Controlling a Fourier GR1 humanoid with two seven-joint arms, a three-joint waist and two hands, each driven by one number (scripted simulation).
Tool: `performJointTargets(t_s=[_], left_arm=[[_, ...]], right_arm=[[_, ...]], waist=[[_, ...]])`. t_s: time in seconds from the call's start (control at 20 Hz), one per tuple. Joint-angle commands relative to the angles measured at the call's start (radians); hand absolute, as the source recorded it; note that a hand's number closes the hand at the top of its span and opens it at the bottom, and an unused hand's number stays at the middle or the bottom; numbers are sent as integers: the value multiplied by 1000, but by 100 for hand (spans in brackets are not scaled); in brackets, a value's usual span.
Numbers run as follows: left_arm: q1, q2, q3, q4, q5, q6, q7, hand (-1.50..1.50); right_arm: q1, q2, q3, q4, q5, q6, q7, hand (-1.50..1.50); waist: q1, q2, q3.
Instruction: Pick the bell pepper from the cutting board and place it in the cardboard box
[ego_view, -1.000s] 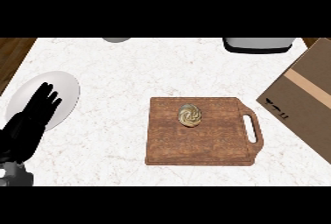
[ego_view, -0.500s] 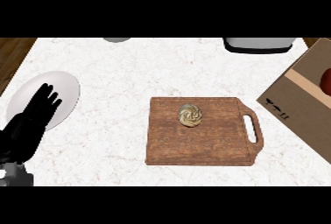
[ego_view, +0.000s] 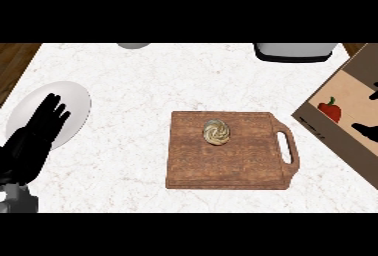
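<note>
The red bell pepper (ego_view: 331, 109) with its green stem lies on the tan inside of the cardboard box (ego_view: 347, 145) at the right edge. Just right of it, black fingertips (ego_view: 366, 128) of my right hand (ego_view: 373, 89) reach in from the edge, spread and apart from the pepper. The wooden cutting board (ego_view: 244, 170) with a handle slot sits mid-counter and carries only a pale swirled bun (ego_view: 217, 132). At the left, over a white plate (ego_view: 74, 100), my left hand (ego_view: 37, 135) rests open with fingers up.
A light grey appliance with a dark base (ego_view: 294, 51) stands at the back right. A grey round object (ego_view: 133, 45) shows at the back edge. The white marble counter (ego_view: 148, 80) ends at wood flooring on the left.
The pepper, only a red sliver at the right edge half a second ago, now lies further left inside the box. My right hand's fingers have come into view. The left hand has not moved.
</note>
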Motion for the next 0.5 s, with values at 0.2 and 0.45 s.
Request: performJointTargets(t_s=[0.2, 0.45], left_arm=[[40, -11, -1, -35, 1, -2, 1, 0], [20, -26, -14, -17, -11, 12, -3, 0]], right_arm=[[-5, 68, -112, 84, -152, -114, -175, -150], [-99, 76, -299, 113, -363, -76, -105, -150]], waist=[[-4, 3, 9], [-7, 4, 9]])
